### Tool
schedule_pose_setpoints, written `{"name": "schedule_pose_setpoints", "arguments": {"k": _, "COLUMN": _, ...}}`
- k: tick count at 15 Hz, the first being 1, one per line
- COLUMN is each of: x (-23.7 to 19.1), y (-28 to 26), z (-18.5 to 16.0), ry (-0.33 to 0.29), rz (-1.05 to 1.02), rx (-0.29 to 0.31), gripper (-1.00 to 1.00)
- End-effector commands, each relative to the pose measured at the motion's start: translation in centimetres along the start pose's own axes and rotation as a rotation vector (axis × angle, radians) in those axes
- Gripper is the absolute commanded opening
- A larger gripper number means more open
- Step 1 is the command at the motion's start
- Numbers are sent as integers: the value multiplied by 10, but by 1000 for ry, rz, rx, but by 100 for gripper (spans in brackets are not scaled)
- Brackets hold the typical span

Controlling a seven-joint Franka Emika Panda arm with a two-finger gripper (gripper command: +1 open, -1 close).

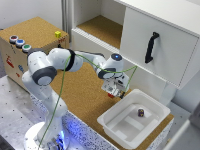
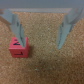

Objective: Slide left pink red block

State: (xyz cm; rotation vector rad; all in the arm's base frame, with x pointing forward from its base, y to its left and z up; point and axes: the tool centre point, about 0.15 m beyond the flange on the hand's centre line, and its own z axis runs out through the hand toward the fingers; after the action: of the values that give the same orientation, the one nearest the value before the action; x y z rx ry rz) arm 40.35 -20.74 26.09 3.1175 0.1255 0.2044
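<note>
Gripper (image 2: pixel 39 31) spread wide above cork tabletop (image 2: pixel 47 65), pink-red block (image 2: pixel 18 46) set just beside one fingertip (image 2: pixel 16 31), white bin (image 1: pixel 131 120) positioned nearby.

The robot arm (image 1: pixel 47 70) is white and round with dark grey joints. A thin green cable (image 1: pixel 62 82) runs along it. A blue light (image 1: pixel 117 57) glows near the hand (image 1: pixel 112 90).

Gripper (image 1: pixel 114 90) over tabletop (image 1: pixel 80 92), just beside bin (image 1: pixel 112 125) at the exterior view's right. Small object (image 1: pixel 141 113) inside bin. Cabinet (image 1: pixel 155 40) behind, with open shelf (image 1: pixel 102 27) toward the exterior view's left. Box (image 1: pixel 30 35) at far left, carrying three buttons (image 1: pixel 19 43) and small cube (image 1: pixel 58 34). In wrist view, block (image 2: pixel 18 46) on tabletop, below one of the spread jaws.
</note>
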Motion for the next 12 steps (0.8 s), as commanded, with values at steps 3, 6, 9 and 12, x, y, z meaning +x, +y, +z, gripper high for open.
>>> {"name": "schedule_pose_setpoints", "arguments": {"k": 3, "x": 20, "y": 23, "z": 43, "ry": -26, "rz": 39, "rx": -38, "gripper": -100}}
{"name": "schedule_pose_setpoints", "arguments": {"k": 6, "x": 18, "y": 18, "z": 46, "ry": -21, "rz": 55, "rx": -33, "gripper": -100}}
{"name": "schedule_pose_setpoints", "arguments": {"k": 9, "x": 17, "y": 9, "z": 49, "ry": -16, "rz": 60, "rx": -35, "gripper": -100}}
{"name": "schedule_pose_setpoints", "arguments": {"k": 12, "x": 19, "y": -3, "z": 53, "ry": -25, "rz": 88, "rx": -53, "gripper": -100}}
